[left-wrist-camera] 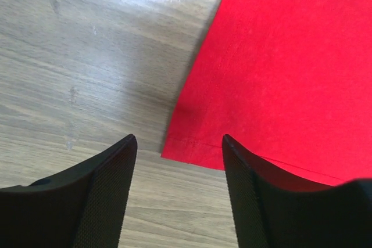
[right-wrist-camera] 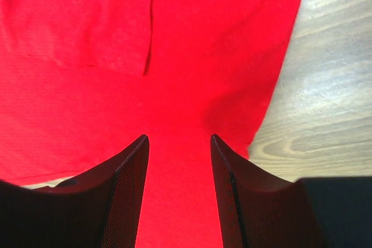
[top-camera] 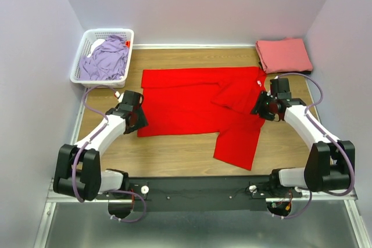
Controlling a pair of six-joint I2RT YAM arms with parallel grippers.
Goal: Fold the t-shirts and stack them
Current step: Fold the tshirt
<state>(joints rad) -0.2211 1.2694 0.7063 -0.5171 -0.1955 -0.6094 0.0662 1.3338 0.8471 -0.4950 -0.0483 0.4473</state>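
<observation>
Wood-grain table (top-camera: 174,155) fills a booth of plain pale walls (top-camera: 192,4), with a black rail (top-camera: 192,193) along the near edge where the arms are bolted; the red shirt (top-camera: 186,103) lies spread flat mid-table, one part folded over on its right side and a sleeve reaching toward the rail; the pink shirt (top-camera: 285,55) sits folded in the far right corner; the lavender shirt (top-camera: 106,59) lies crumpled in the white basket (top-camera: 104,31) at the far left corner; the left gripper (left-wrist-camera: 177,140) is at the red shirt's near left corner, fingers spread, nothing clamped; the right gripper (right-wrist-camera: 179,137) is over the red cloth's right side, fingers likewise parted, gripping nothing.
</observation>
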